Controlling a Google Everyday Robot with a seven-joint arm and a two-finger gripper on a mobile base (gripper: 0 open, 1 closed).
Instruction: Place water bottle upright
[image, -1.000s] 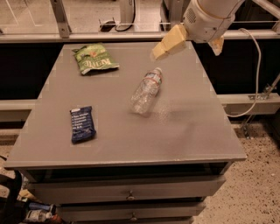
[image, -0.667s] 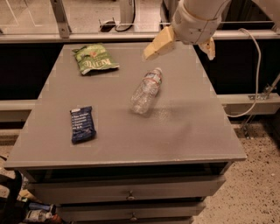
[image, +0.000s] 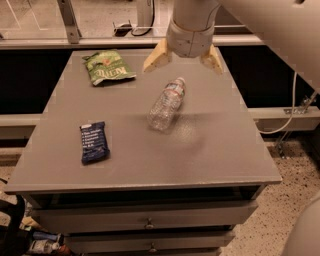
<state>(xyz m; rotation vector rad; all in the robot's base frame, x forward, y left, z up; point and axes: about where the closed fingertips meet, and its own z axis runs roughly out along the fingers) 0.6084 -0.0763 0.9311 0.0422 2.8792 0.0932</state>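
The water bottle (image: 167, 104) is a clear ribbed plastic bottle with a white cap. It lies on its side near the middle of the grey table (image: 210, 150), cap pointing toward the far right. My gripper (image: 183, 61) hangs above the table's far part, just beyond and above the bottle's cap end. Its two tan fingers (image: 157, 57) are spread wide apart and hold nothing.
A green snack bag (image: 107, 66) lies at the table's far left. A dark blue wrapped bar (image: 94, 142) lies at the near left. Drawers (image: 147, 220) sit under the tabletop. A white cable (image: 287, 112) hangs to the right.
My gripper has moved left, from the table's far right to a spot above the bottle's cap end, still open. The bottle, bag and bar have not moved.
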